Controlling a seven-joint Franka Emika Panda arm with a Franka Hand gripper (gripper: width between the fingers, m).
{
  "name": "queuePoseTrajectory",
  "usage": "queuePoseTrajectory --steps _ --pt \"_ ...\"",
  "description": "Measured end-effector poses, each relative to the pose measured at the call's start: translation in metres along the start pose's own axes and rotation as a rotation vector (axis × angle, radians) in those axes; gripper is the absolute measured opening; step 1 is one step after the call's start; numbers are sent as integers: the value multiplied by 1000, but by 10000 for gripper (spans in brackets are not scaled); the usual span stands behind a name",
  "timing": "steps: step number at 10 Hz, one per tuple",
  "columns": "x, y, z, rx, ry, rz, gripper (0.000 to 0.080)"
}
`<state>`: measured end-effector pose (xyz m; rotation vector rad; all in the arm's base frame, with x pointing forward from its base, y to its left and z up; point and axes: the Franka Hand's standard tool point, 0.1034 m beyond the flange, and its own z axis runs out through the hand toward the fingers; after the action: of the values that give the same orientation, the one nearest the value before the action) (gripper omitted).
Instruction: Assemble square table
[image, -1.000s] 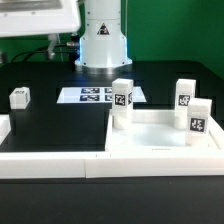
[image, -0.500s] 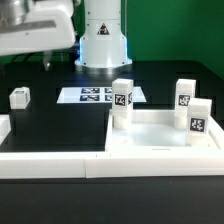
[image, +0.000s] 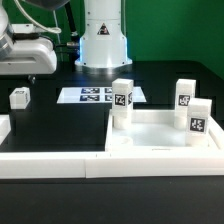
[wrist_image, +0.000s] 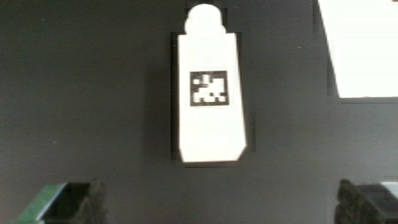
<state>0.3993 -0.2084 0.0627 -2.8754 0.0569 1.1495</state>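
Setting: a robotics lab bench. A white arm base (image: 104, 38) stands bolted at the back of a black table (image: 55, 125), with cables trailing behind it. A green backdrop (image: 170, 35) screens the rear. The marker board (image: 97, 95) lies flat before the base, and white parts carry printed black-white tags (image: 122, 98). White bars (image: 50, 166) edge the black surface.

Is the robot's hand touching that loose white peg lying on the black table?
Apart. The wrist view shows the leg peg lying clear of both fingertips of the hand, black table between.
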Motion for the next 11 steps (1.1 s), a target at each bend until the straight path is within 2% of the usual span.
queuePoseTrajectory --steps 1,2,3,4,6,7,8,10,11 --pt "0 0 3 8 -68 4 649" --pt "4 0 5 3 -72 3 649" --pt "0 -1 13 9 -86 4 649" --pt "2 2 28 -4 -71 -8 649" --pt "-4 6 61 12 -120 8 649" --pt "-5 5 70 15 -142 20 649" --pt "-6 5 75 20 -165 25 649" --pt "-5 6 74 18 -162 24 649" --pt "-5 6 74 18 -162 24 535"
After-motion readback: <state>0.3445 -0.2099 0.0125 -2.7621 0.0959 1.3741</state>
